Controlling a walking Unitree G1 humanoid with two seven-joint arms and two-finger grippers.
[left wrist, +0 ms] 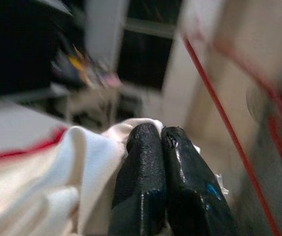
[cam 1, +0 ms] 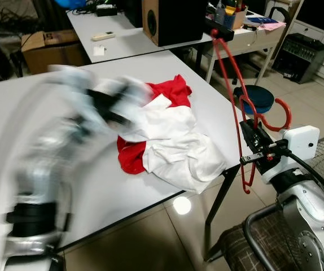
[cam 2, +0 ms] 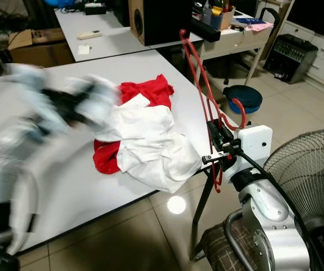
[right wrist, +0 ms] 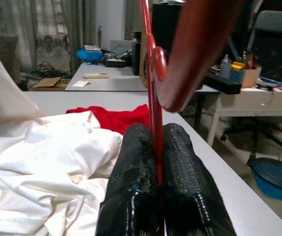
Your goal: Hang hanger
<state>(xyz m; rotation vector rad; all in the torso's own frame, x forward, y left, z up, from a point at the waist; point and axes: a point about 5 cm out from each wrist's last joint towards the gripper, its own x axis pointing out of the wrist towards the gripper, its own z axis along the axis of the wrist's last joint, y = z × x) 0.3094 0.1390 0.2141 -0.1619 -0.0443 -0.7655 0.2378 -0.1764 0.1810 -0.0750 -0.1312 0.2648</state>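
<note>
1. Left arm (cam 1: 43, 186), blurred, reaches forward and inward; its gripper (left wrist: 163, 135) has both fingers pressed together.
2. Right arm (cam 1: 306, 206) is bent at the side, its gripper (right wrist: 156, 135) fingers clamped on a red hanger (cam 1: 230, 73).

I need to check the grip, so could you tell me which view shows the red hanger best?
The left eye view: the whole hanger shows, hook beside the right gripper. The right wrist view shows only part of it, pinched between the fingers; the left wrist view, a blurred streak.
</note>
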